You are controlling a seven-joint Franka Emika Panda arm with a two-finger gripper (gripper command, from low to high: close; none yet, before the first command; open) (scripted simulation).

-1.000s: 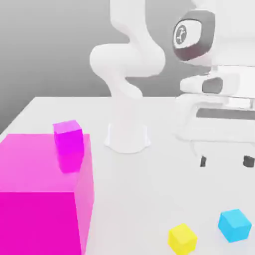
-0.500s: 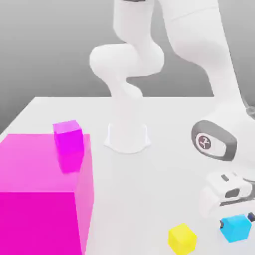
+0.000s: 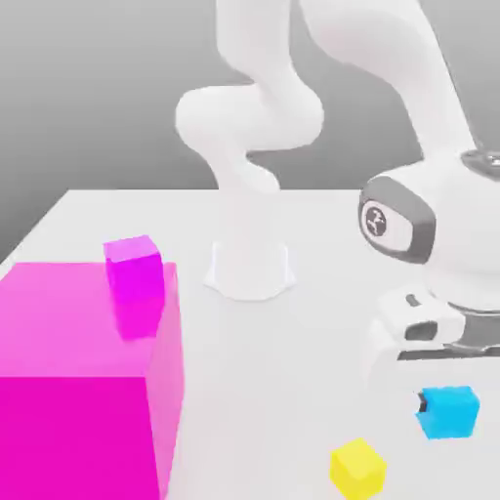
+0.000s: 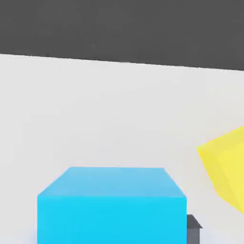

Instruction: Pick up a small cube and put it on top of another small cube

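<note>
Lifted since the earlier frame, the small bright cyan-blue matte cube sits lower right in the exterior view, pinched by the white tool. Leftward: large glossy-pink box lower left, small magenta cube on it, small yellow cube bottom right of centre.

The Franka Panda arm arches over from its base toward the exterior view's right, its forearm sloping down to a rounded wrist. Below that, the hand points downward, slightly tilted. The gripper has its fingers closed, a dark fingertip showing on one side.
</note>
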